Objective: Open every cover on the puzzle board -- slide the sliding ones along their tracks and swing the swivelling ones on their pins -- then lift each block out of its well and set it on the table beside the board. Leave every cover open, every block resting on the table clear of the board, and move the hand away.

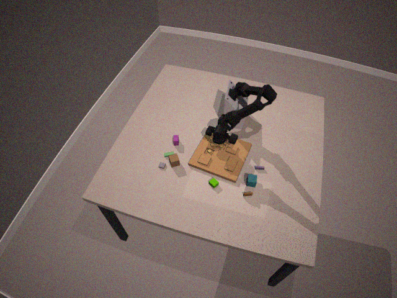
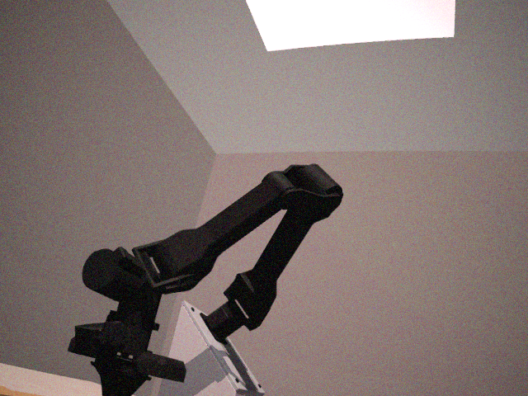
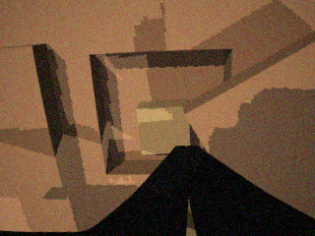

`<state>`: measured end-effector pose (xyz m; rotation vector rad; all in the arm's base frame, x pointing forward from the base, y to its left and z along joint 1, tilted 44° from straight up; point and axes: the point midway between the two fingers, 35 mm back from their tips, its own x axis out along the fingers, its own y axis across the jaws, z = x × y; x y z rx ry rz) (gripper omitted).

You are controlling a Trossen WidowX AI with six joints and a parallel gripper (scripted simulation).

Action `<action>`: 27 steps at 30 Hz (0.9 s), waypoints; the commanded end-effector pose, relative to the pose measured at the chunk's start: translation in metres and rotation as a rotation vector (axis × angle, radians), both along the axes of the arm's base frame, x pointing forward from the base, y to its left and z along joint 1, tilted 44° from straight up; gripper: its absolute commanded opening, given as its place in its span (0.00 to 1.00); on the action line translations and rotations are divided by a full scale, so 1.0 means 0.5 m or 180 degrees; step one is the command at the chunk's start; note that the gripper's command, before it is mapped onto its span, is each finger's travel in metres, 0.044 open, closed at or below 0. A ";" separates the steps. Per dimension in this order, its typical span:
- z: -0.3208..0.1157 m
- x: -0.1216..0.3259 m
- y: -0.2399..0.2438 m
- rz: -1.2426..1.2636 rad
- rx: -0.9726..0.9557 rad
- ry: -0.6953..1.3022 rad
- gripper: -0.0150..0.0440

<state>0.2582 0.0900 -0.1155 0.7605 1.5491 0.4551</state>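
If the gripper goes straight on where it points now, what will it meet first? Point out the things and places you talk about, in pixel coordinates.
Probably the puzzle board (image 1: pixel 242 149) near the open well's edge, or the yellowish block (image 3: pixel 163 129) inside; the depth below the gripper (image 1: pixel 219 144) (image 3: pixel 188 147) is unclear.
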 end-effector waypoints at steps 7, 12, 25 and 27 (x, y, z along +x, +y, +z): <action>-0.013 0.020 -0.015 0.0009 -0.0009 -0.0028 0.25; -0.020 0.028 -0.022 0.0009 -0.0010 -0.0030 0.25; -0.035 0.039 -0.039 0.0009 -0.0013 -0.0032 0.25; -0.038 0.041 -0.043 0.0009 -0.0013 -0.0032 0.25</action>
